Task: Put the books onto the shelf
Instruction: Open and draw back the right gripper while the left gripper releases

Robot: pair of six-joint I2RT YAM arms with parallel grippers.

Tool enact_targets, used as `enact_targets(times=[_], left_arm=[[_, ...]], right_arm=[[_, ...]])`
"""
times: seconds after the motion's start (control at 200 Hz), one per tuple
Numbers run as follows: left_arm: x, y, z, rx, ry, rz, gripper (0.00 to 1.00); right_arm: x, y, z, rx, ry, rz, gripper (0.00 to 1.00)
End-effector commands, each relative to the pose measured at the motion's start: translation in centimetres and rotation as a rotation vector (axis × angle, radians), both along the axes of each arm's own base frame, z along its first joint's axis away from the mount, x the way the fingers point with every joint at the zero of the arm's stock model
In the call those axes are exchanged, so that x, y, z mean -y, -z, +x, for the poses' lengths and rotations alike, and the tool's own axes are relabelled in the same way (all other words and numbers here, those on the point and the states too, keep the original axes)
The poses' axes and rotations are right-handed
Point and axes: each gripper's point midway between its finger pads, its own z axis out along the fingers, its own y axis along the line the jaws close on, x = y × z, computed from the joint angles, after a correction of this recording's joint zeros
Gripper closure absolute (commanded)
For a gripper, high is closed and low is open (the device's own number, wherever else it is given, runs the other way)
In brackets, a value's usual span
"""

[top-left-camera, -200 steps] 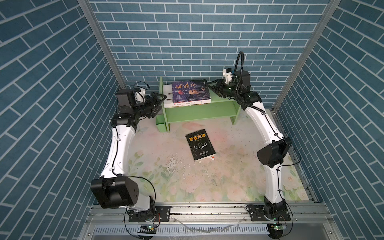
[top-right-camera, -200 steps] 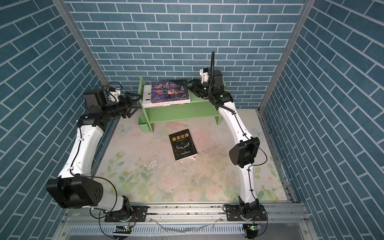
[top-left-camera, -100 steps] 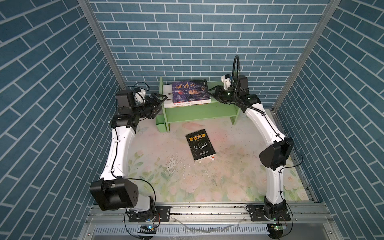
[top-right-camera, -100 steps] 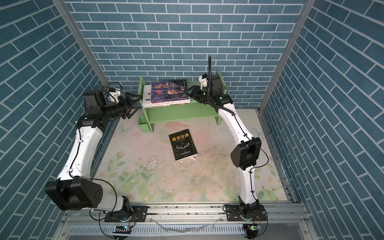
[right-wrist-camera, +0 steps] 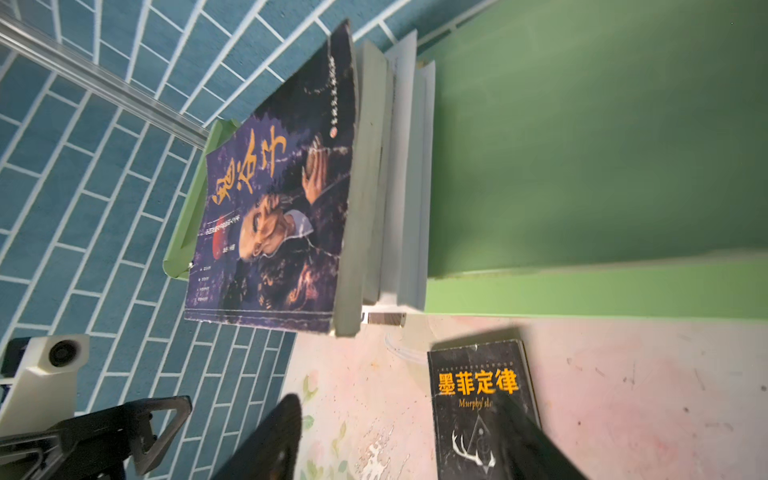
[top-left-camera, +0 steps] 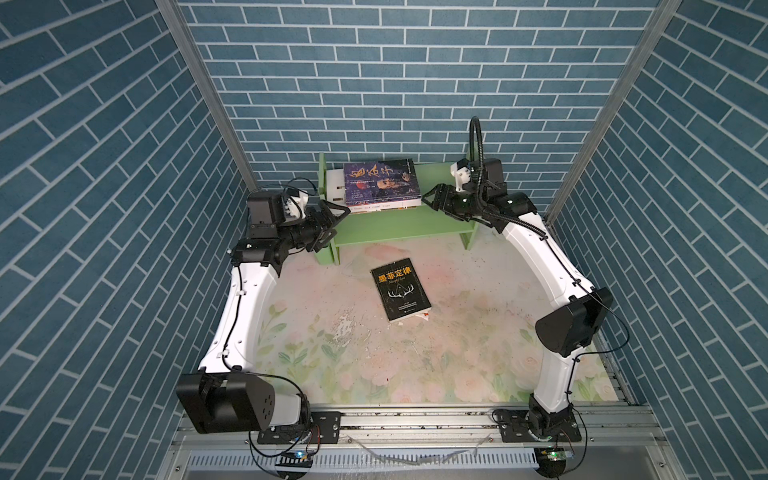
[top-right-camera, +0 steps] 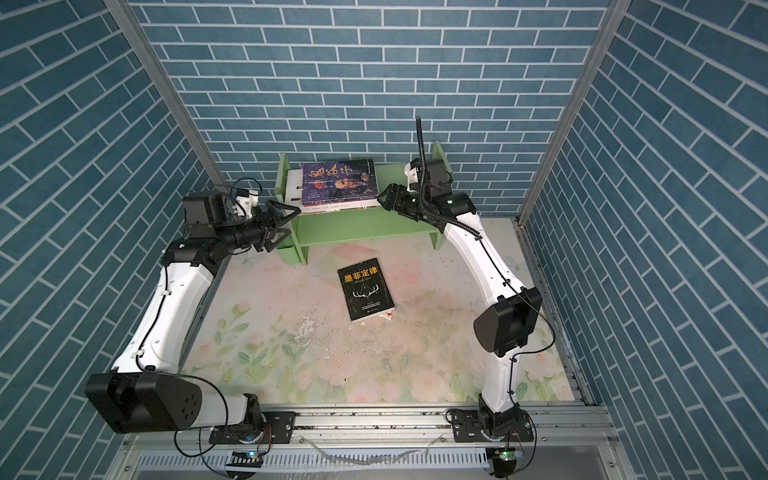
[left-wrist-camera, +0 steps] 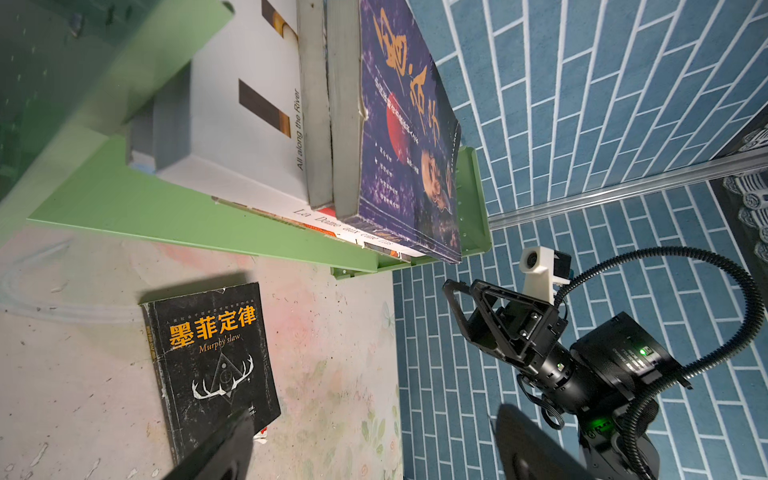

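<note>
The light-green shelf (top-left-camera: 386,226) (top-right-camera: 353,227) stands against the back wall. On its top tier several books lie flat in a stack, a purple cover (top-left-camera: 380,183) (top-right-camera: 338,183) (left-wrist-camera: 399,145) (right-wrist-camera: 282,216) uppermost. A black book with gold characters and antlers (top-left-camera: 400,289) (top-right-camera: 365,289) (left-wrist-camera: 212,361) (right-wrist-camera: 478,390) lies on the table before the shelf. My left gripper (top-left-camera: 334,224) (top-right-camera: 286,222) (left-wrist-camera: 374,453) hangs open at the shelf's left end, empty. At the stack's right edge my right gripper (top-left-camera: 430,199) (top-right-camera: 384,199) (right-wrist-camera: 399,449) is open, holding nothing.
Blue brick-pattern walls close in the floral table (top-left-camera: 332,353) on three sides. A white and red corner (top-left-camera: 424,316) peeks from under the black book. The shelf's side panels (top-left-camera: 322,178) rise above the top tier. A metal rail (top-left-camera: 415,419) runs along the front.
The right gripper's jaws have spread apart and it has backed a little away from the stack's right edge. The left gripper has opened slightly wider. The books have not moved.
</note>
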Motion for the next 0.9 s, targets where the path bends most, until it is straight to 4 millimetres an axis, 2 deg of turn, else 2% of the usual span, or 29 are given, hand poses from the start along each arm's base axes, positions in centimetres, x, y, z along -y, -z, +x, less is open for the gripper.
enact_targets(times=[0.0, 0.11, 0.345, 0.495, 0.715, 0.895], left_arm=[[0.0, -0.4, 0.8, 0.023, -0.003, 0.008, 0.07], [0.1, -0.7, 1.3, 0.026, 0.004, 0.005, 0.07], [0.1, -0.7, 1.7, 0.026, 0.005, 0.008, 0.06], [0.0, -0.7, 1.8, 0.028, 0.0, 0.011, 0.06], [0.0, -0.4, 1.9, 0.018, -0.007, 0.01, 0.06], [-0.1, -0.5, 2.1, 0.017, -0.013, 0.006, 0.07]], right_arm=[[0.7, 0.8, -0.6, 0.002, 0.01, -0.093, 0.18], [0.8, 0.5, -0.1, 0.027, 0.018, -0.127, 0.15], [0.5, 0.9, 1.0, 0.042, 0.014, -0.175, 0.15], [-0.1, 1.2, 1.0, 0.032, -0.011, -0.182, 0.15], [0.1, 1.7, 0.8, 0.024, -0.022, -0.213, 0.17], [0.2, 2.0, 1.5, 0.037, -0.008, -0.224, 0.17]])
